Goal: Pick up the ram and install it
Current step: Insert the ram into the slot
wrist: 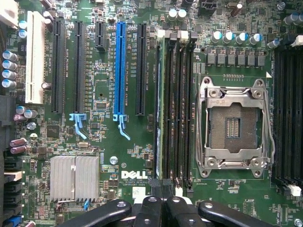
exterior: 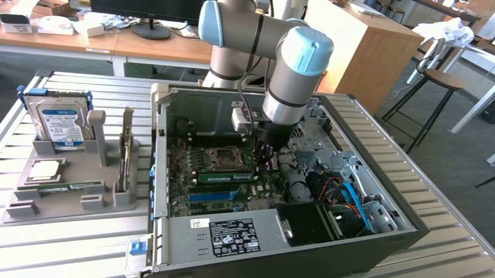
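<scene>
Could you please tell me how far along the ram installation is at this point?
Done, it seems: the ram stands on edge in a memory slot beside the empty processor socket, so pickup and placement look finished. In hand: the tool is shut, gripping nothing, poised over one end of the stick. Left: I cannot tell whether the slot's clips have latched, so full seating is unconfirmed.

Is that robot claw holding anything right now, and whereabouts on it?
It cannot be told. The gripper is shut over one end of the ram, which stands slotted in the motherboard; pinching or merely pressing is unclear.
</scene>
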Robot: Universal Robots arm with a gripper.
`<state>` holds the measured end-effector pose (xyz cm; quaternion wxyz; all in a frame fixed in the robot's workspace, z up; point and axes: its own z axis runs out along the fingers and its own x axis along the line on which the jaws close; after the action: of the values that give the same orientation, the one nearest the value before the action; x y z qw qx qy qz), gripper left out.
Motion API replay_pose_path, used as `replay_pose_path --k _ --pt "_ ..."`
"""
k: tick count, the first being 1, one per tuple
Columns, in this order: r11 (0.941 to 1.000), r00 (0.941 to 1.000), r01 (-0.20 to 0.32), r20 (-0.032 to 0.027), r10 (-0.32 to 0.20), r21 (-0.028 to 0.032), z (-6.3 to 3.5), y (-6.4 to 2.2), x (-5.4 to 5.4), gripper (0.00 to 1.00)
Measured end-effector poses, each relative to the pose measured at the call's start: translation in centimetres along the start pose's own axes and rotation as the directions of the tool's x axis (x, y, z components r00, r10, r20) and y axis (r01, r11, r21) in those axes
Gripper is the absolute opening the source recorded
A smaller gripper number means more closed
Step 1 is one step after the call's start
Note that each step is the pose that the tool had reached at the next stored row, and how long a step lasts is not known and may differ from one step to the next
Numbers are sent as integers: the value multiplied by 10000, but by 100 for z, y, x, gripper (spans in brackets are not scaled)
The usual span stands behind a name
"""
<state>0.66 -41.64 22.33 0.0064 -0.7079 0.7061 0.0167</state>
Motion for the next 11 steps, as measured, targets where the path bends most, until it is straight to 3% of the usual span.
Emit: replay_pose_path --k 11 --pt "10000 10000 1 -9 -1 0 -300 4 -9 10"
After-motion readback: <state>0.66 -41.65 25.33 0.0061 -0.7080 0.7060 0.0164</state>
